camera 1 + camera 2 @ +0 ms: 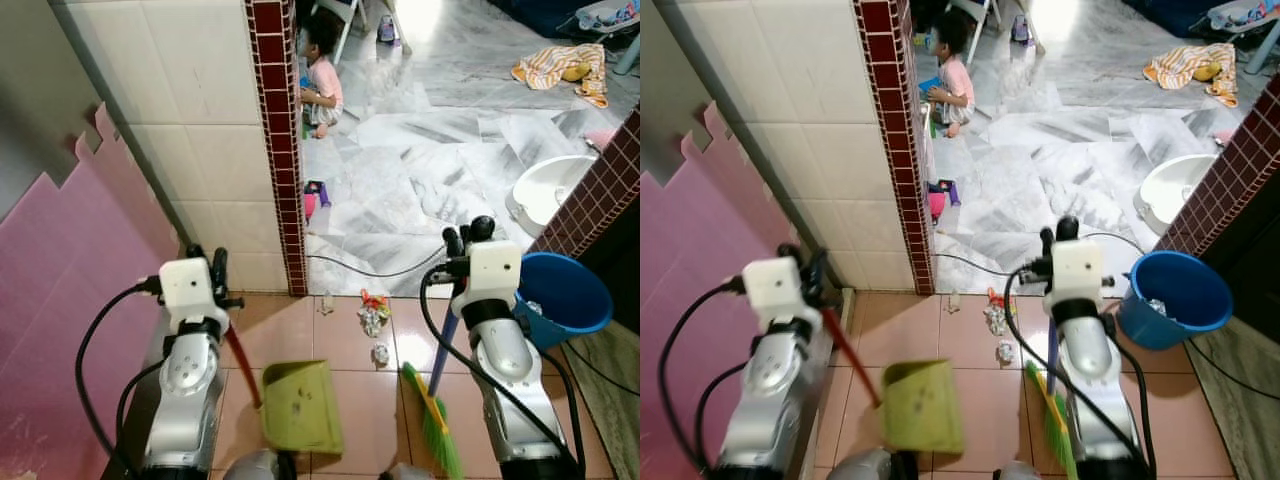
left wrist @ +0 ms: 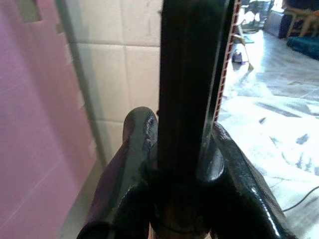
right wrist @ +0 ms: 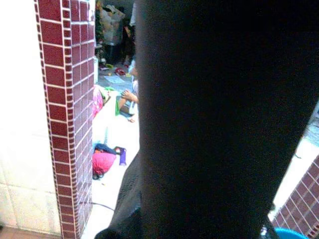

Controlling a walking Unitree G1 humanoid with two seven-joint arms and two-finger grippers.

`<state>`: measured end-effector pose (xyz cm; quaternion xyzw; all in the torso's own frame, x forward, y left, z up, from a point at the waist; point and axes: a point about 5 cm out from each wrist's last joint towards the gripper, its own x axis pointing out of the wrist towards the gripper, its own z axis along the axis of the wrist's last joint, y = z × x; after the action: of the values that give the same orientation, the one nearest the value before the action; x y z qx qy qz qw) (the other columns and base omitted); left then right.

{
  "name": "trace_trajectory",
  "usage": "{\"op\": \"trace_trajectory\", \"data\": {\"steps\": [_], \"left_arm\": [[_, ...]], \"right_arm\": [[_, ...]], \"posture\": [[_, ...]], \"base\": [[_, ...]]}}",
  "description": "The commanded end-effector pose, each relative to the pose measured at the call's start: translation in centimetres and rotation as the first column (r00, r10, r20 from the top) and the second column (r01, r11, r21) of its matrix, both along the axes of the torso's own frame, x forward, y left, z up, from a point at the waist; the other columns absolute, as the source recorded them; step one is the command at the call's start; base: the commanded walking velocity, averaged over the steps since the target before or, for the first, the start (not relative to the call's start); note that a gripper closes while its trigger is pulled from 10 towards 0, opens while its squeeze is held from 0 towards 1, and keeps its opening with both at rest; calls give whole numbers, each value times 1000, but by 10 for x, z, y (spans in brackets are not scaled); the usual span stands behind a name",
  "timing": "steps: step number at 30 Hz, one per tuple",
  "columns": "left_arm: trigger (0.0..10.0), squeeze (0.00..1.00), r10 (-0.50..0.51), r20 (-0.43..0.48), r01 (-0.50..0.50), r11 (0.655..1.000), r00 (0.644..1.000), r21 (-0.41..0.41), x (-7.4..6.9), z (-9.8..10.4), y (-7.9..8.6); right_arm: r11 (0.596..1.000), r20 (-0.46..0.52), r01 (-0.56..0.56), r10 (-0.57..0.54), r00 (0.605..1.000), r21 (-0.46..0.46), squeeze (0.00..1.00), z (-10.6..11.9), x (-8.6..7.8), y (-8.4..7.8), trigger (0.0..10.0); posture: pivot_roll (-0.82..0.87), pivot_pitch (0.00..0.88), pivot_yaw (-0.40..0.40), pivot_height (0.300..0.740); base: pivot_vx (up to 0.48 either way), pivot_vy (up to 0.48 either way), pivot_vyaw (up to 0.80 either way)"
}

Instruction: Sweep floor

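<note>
From the head cameras I saw the left gripper (image 1: 212, 270) clamped on the red handle of the green dustpan (image 1: 299, 405), resting on the floor tiles. The right gripper (image 1: 466, 236) held the broom (image 1: 432, 415) beside crumpled litter (image 1: 373, 320). In the left wrist view, the jaws squeezed the handle (image 2: 192, 84). In the right wrist view, I couldn't tell the jaws' state.

Head stereo pair: high vantage, facing forward and down over both silver arms; shared field covers the pink tiled floor (image 1: 350, 350), the dark red brick-tiled pillar (image 1: 282, 150) and the grey marble floor (image 1: 1060, 190) beyond the jaws. Left wrist camera: very near, sighting along a dark upright handle (image 2: 192, 84) between the jaws. Right wrist camera: very near, behind a dark broad handle (image 3: 224, 119), facing the same pillar and marble floor.
</note>
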<state>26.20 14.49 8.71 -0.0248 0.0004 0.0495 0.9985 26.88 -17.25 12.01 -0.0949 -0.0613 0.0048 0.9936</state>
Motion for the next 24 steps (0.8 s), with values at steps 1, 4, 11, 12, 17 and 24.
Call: {"op": "trace_trajectory", "data": {"steps": [1,4,11,12,17,24], "left_arm": [[10000,0,11,42,-11,1000,999,3,5,9,1],[10000,0,1,48,-2,1000,999,11,3,9,-2],[10000,0,-96,20,95,993,995,69,-5,1,-4],[10000,0,-100,19,99,993,995,64,-5,1,-6],[10000,0,-113,17,112,992,993,57,-5,0,-10],[10000,0,-117,12,116,992,993,55,-5,0,-10]], "right_arm": [[1000,35,5,-5,999,1,0,7,3,1,10000],[1000,24,5,-5,1000,0,0,3,1,0,10000],[1000,10,1,-1,1000,-8,0,0,-4,-1,10000],[1000,7,1,0,1000,-10,0,-1,-5,-2,10000],[1000,7,-2,2,1000,-17,0,0,-3,-3,10000],[1000,3,-9,9,1000,-21,0,-1,-3,-2,10000]], "posture": [[-43,0,88,740],[-37,0,75,740],[-52,0,68,740],[-55,0,66,740],[-56,0,62,740],[-58,0,59,740]], "base": [[0,0,0],[0,0,0],[0,0,0],[0,0,0],[0,0,0],[0,0,0]]}}
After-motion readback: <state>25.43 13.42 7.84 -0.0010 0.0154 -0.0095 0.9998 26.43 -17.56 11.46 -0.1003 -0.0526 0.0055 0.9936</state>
